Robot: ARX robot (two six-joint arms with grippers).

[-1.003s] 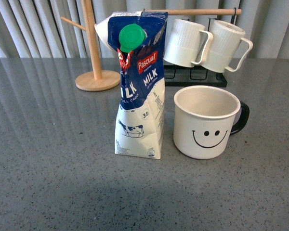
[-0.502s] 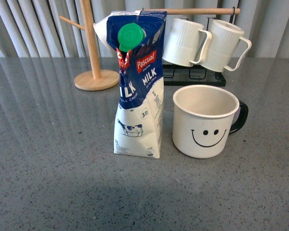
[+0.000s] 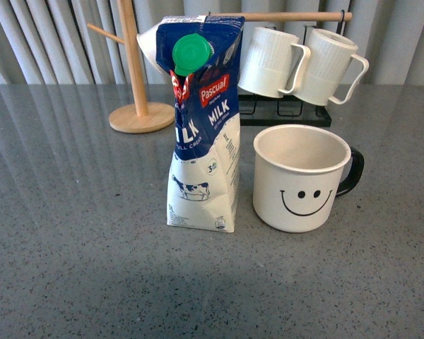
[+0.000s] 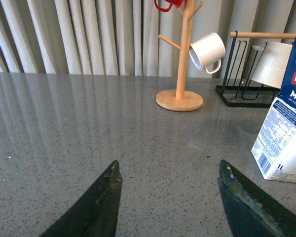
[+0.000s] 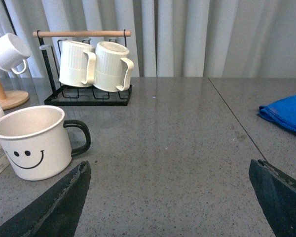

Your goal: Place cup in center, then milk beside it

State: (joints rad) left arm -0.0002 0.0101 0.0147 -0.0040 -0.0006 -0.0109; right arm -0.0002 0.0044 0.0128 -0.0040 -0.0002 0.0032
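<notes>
A speckled dark grey stone-look tabletop (image 3: pixel 71 268) fills the scene, its polished surface reflecting pale vertical streaks from the light grey pleated curtains (image 4: pixel 89 34) that close off the whole back wall. A seam line (image 5: pixel 234 126) runs across the tabletop in the right wrist view. Toward the back stands a light wooden mug tree with a round base (image 4: pixel 180 94), a small plain white mug (image 4: pixel 208 51) hanging from one peg and a red one (image 4: pixel 165 5) higher up. Beside it, a black wire rack with a wooden top rail (image 3: pixel 286 113) carries two ribbed white mugs (image 3: pixel 268 62). A crumpled blue cloth (image 5: pixel 286 112) lies well to the right. Lighting is soft and even.
</notes>
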